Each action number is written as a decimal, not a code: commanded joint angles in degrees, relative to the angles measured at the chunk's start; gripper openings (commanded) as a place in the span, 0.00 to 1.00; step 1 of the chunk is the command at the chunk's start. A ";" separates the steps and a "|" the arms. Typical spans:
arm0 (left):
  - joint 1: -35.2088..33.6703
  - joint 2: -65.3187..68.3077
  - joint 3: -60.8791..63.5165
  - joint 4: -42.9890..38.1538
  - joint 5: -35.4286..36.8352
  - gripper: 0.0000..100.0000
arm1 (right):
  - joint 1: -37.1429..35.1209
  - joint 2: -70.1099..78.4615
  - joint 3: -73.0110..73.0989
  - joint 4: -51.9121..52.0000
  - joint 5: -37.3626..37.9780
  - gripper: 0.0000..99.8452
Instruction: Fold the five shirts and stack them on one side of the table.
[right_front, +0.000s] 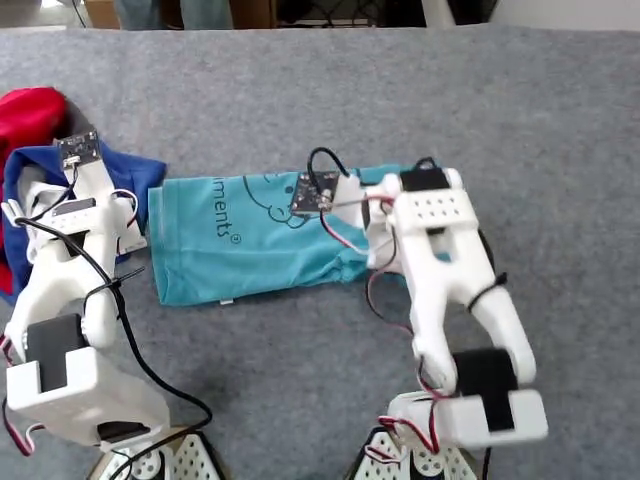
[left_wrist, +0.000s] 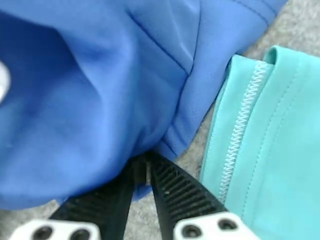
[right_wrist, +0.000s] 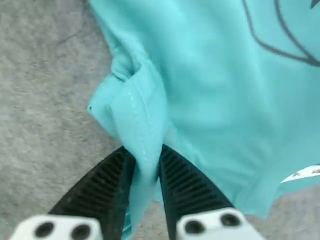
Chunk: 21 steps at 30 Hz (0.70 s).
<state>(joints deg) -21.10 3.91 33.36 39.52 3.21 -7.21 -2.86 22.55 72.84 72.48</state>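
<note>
A turquoise cotton shirt with a dark line-drawn print (right_front: 240, 235) (left_wrist: 270, 140) (right_wrist: 215, 100) lay partly folded into a long band near the middle of the grey felt surface (right_front: 520, 110) (right_wrist: 40, 75). The right arm (right_front: 440, 240) stood over the end of this shirt nearest it. The right jaws were pressed onto a bunched, stitched fold at that edge, pinching the turquoise cloth between their ribbed black pads (right_wrist: 112, 180) with grey felt showing just beside the fold. Off the turquoise shirt's opposite end, touching or nearly touching its hem, a crumpled royal-blue shirt (right_front: 145, 175) (left_wrist: 90, 90) sat in a loose heap. The left arm (right_front: 75, 215) leaned over it, and the left jaws were closed almost together on a tuck of the blue fabric — their ribbed pads (left_wrist: 175, 190) met where the cloth gathered. Past the blue shirt, farther again from the turquoise one, a rumpled red shirt (right_front: 30, 110) lay at the surface's edge, partly under the blue one.
</note>
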 joint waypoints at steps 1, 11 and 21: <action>0.13 -0.35 -2.42 0.35 0.18 0.03 | -0.09 3.56 -7.16 -0.09 2.81 0.01; 0.22 -0.35 -1.89 0.26 0.09 0.03 | -0.09 12.88 -14.99 -0.53 8.79 0.08; 0.31 -0.35 -1.89 0.26 0.09 0.03 | 0.35 17.36 -16.31 -14.24 7.56 0.23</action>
<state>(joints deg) -21.10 3.91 33.36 39.52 3.12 -7.21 15.78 9.71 60.35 81.98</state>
